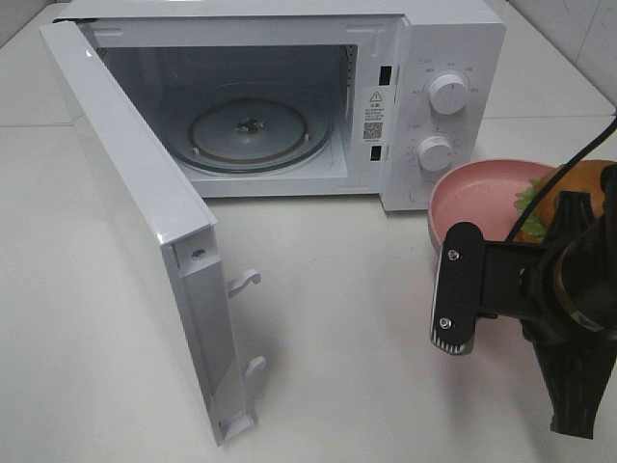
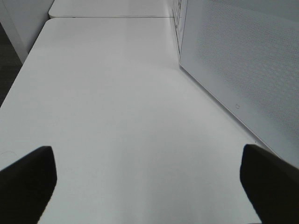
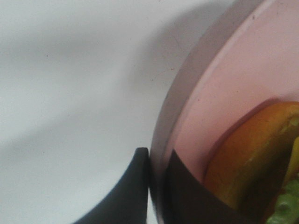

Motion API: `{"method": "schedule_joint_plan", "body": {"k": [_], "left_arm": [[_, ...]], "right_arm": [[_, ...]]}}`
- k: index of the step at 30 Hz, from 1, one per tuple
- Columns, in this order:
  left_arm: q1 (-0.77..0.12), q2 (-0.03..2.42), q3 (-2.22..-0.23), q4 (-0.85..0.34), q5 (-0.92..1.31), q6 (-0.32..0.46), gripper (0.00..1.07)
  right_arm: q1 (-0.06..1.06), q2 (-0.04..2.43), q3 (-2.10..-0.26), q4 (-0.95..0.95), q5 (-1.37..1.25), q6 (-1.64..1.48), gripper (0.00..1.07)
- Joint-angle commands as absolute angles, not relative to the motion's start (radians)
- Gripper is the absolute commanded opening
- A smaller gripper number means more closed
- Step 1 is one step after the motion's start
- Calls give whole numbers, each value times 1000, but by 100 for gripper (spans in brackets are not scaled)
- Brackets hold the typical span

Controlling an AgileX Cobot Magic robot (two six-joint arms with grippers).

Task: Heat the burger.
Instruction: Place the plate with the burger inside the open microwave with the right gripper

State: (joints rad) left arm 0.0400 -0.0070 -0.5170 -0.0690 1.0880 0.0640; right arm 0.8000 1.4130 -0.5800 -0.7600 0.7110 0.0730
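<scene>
A white table (image 1: pixel 337 318) is seen filling most of the high view. Its matt top is crossed by a thin seam (image 2: pixel 107 17) where a second slab is joined. A white tiled wall (image 1: pixel 578 29) is seen behind the far right corner. Dark floor (image 2: pixel 5 74) is glimpsed beside the table's edge. Soft, even light is cast, with faint shadows.

The microwave (image 1: pixel 453 53) stands at the worktop's (image 1: pixel 366 318) back edge, its door (image 1: pixel 125 212) swung out toward the front left corner. The turntable (image 1: pixel 249 130) lies inside. The plate (image 1: pixel 477 198) sits before the microwave's right end, near the right edge. The burger (image 1: pixel 583 176) seems to lie on the plate's right half. The right gripper (image 3: pixel 156 182) straddles the plate's rim.
</scene>
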Motion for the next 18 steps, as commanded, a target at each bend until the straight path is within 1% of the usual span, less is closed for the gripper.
{"method": "schedule_joint_plan", "body": {"k": [1, 10, 15, 18], "left_arm": [[42, -19, -518, -70, 1070, 63, 100], [42, -19, -518, -70, 1070, 63, 100], [42, -19, -518, -70, 1070, 63, 100], [42, -19, -518, -70, 1070, 63, 100]], "right_arm": [[801, 1408, -579, -820, 693, 0, 1], [801, 1408, -579, -820, 598, -92, 1], [801, 1408, -579, -820, 527, -247, 1], [801, 1408, -579, -820, 511, -284, 2]]}}
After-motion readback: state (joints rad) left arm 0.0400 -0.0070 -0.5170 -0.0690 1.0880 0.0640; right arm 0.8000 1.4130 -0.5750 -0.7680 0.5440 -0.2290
